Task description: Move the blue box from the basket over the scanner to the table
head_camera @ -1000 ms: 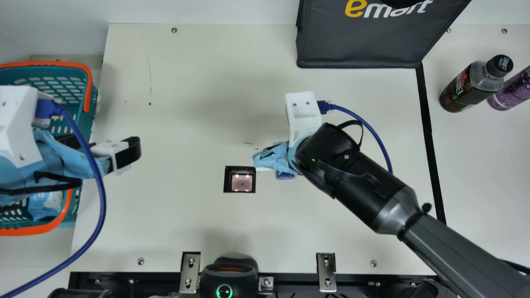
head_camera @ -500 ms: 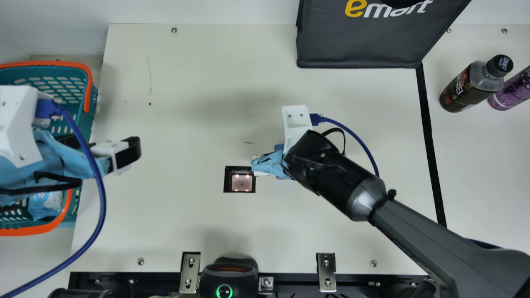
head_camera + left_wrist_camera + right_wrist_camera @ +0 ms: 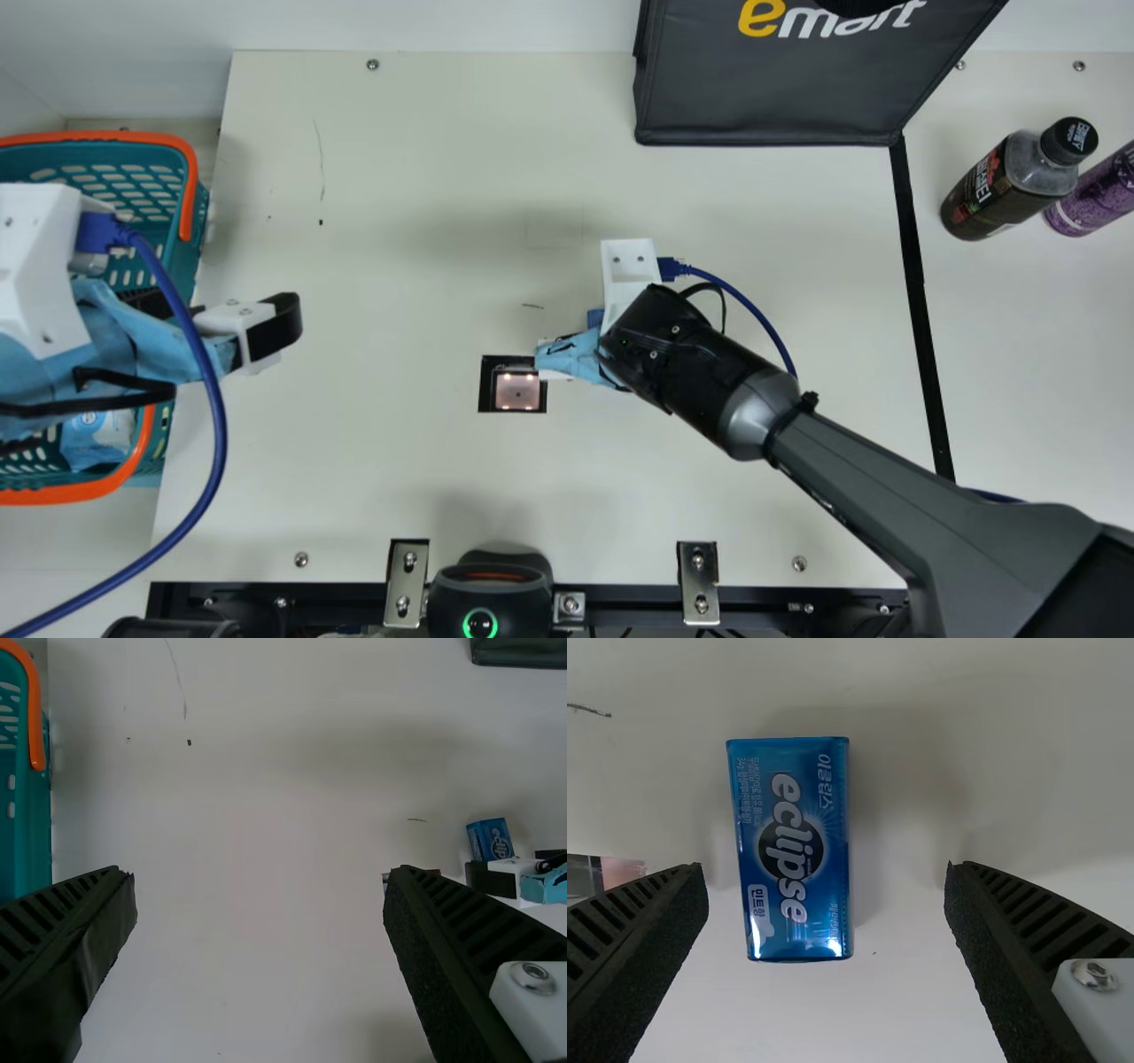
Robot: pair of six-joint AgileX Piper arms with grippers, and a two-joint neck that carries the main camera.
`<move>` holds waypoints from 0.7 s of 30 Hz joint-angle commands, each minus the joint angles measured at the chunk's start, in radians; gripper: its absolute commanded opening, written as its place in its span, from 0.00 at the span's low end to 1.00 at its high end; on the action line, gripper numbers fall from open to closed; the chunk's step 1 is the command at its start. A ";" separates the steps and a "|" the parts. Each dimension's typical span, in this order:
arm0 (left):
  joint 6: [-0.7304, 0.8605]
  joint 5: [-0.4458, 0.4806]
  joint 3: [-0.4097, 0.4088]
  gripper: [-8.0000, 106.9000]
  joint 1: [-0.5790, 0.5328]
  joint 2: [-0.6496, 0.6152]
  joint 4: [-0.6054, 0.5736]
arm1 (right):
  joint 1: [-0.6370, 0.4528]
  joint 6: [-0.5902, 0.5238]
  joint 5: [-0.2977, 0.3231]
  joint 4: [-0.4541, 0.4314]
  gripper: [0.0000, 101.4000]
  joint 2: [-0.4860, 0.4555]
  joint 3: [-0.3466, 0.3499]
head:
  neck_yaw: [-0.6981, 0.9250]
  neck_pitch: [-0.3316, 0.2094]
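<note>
The blue box (image 3: pixel 793 850) is lying on the worktop (image 3: pixel 390 221) near the scanner (image 3: pixel 518 391); the right end effector (image 3: pixel 576 356) is hovering above, its fingers standing spread to either side, apart from the box. The left end effector (image 3: pixel 213 321) is hanging spread near the basket (image 3: pixel 198 221).

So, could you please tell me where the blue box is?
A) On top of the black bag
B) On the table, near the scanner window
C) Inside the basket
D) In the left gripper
B: the blue box lies on the table near the scanner window, with the open right gripper not touching it.
</note>
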 commanded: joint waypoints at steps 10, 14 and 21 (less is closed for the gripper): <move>0.000 0.000 0.000 0.85 0.000 0.000 0.000 | -0.009 -0.005 -0.025 0.046 0.48 0.007 0.013 | 0.000 -0.030; 0.000 0.000 0.000 0.85 0.000 0.000 0.000 | -0.011 -0.007 -0.029 0.053 0.21 0.004 0.016 | 0.000 -0.030; 0.000 0.000 0.000 0.85 0.000 0.000 0.000 | -0.014 -0.014 -0.014 0.059 0.00 -0.020 0.006 | 0.000 -0.030</move>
